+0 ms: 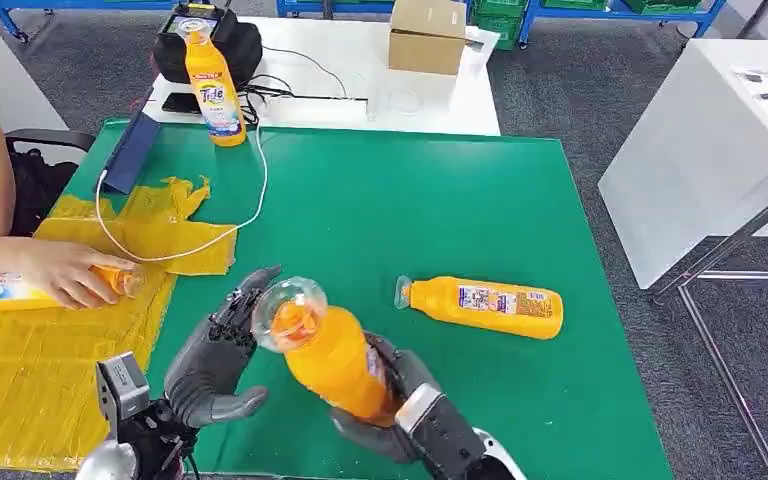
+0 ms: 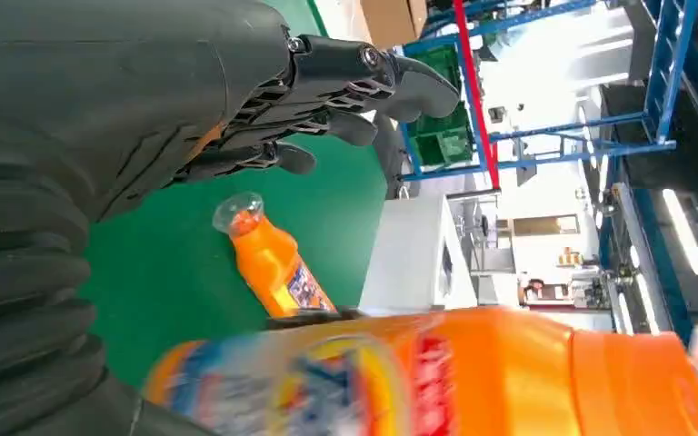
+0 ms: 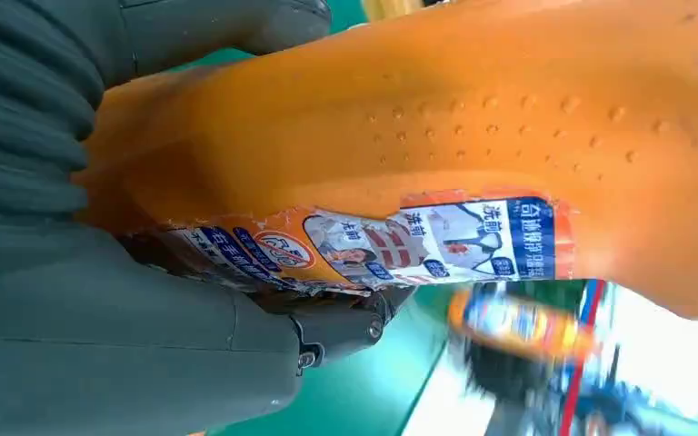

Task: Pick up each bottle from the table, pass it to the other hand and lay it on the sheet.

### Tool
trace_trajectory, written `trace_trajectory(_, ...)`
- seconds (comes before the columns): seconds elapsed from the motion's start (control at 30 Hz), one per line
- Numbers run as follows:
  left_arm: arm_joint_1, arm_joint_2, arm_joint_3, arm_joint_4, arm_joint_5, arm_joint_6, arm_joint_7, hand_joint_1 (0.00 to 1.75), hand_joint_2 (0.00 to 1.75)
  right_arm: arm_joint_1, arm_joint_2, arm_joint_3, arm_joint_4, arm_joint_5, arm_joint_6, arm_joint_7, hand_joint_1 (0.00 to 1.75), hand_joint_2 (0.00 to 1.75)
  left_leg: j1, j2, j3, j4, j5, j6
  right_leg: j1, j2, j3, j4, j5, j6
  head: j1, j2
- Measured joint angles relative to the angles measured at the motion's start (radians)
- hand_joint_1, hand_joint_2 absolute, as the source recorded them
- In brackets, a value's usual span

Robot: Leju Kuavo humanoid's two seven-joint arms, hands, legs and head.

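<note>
Head view: right hand (image 1: 390, 395) grips orange plastic bottle with clear cap (image 1: 325, 350) by lower body, lifted over green table (image 1: 440, 200), likely for handover. Left hand (image 1: 215, 355) close beside cap, fingers spread wide, empty. Bottle's long axis tilted, cap toward left hand and yellow sheet (image 1: 30, 360).

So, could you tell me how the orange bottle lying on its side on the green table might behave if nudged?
The lying bottle looks rounded, so it would probably roll rather than slide on the green table. Its smooth plastic and glossy label suggest it may be slippery. It looks full of orange liquid, so likely fairly heavy for its size.
</note>
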Motion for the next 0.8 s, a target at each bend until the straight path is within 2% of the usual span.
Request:
trace_trajectory(0.27,-0.020,-0.006,-0.047,0.006,0.005,-0.003,-0.005,0.00,1.75,-0.079,-0.030,0.155,0.061,0.045,0.023,0.010,1.75,1.75,0.000,-0.001,0.000,0.000,0.000,0.000,0.000,0.000,0.000,0.000,0.000,0.000,0.000,0.000)
trace_trajectory(0.8,-0.001,0.018,-0.102,0.008,-0.070,-0.016,-0.122,0.00,1.75,-0.082,-0.087,0.226,0.081,-0.021,-0.016,0.002,1.75,1.75,0.000,-0.002,-0.001,0.000,0.000,0.000,0.000,-0.001,0.000,0.000,0.000,0.000,0.000,0.000)
